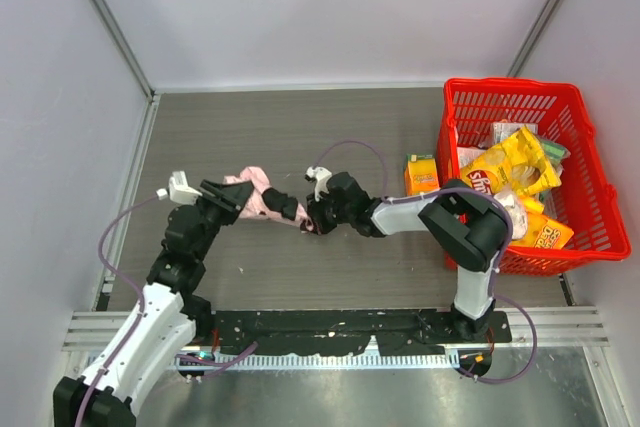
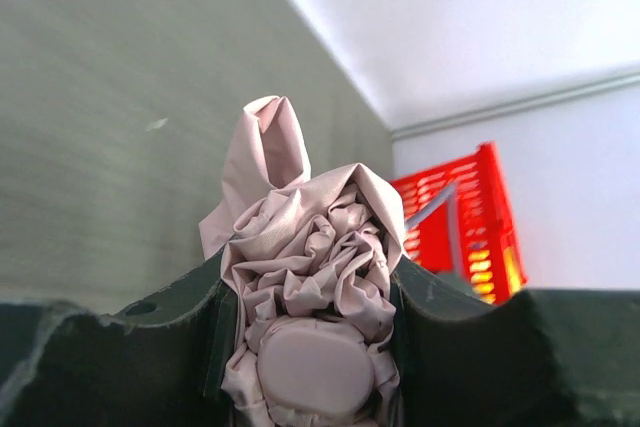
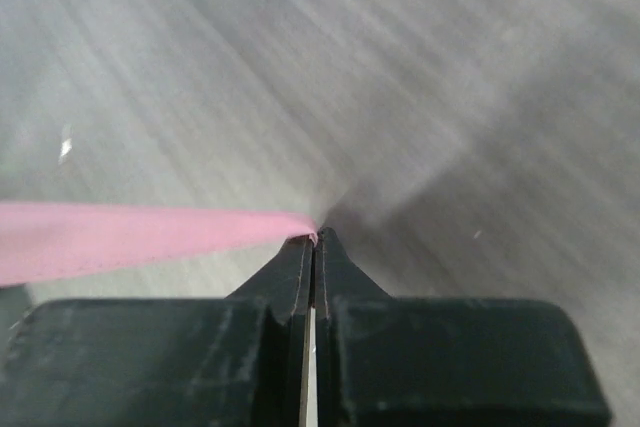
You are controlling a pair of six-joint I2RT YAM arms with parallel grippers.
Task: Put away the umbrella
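Umbrella [image 1: 262,197] off worktop [image 1: 300,127], well left of red basket [image 1: 590,177], slung between my two hands.

My left hand [image 1: 232,197] clamps bunched pink canopy. My right hand [image 3: 315,239], on basket side of it, pinches shut on strap [image 3: 130,237], which is drawn taut.

Progress, my read: canopy gathered, roughly. Strap not yet wrapped round or fastened. Stowing undone.

Writing: yellow snack bag [image 1: 505,169] in basket shows red logo, only partly legible. Orange carton [image 1: 421,175] just left of basket has print too small. Umbrella: none seen.
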